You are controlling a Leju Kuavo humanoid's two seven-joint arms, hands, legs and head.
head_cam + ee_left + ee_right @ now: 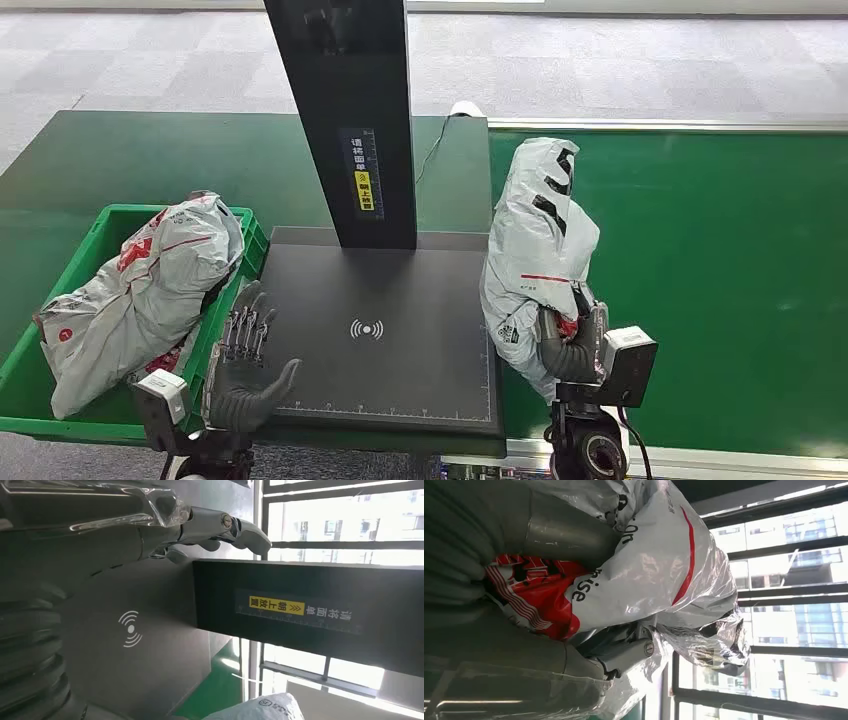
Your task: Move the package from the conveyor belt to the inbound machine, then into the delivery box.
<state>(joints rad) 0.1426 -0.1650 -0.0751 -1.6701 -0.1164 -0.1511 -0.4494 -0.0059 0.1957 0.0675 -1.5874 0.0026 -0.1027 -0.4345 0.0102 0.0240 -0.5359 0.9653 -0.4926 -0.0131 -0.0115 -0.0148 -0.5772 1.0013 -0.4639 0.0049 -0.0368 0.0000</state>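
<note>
A white plastic package (536, 240) with red and black print stands at the left end of the green conveyor belt (720, 260), right beside the inbound machine's dark scan plate (400, 340). My right hand (568, 345) grips its lower end; in the right wrist view the fingers (624, 650) wrap the crinkled package (649, 570). My left hand (245, 365) lies open on the plate's left edge, next to the green delivery box (105, 225). The left wrist view has its fingers (220, 525) spread over the plate (150, 655) with nothing in them.
The machine's black post (350, 120) with a yellow label rises from the back of the plate. Another grey-white package (140, 295) with red marks fills the green box. A white cable (440, 135) runs behind the post. The belt stretches away to the right.
</note>
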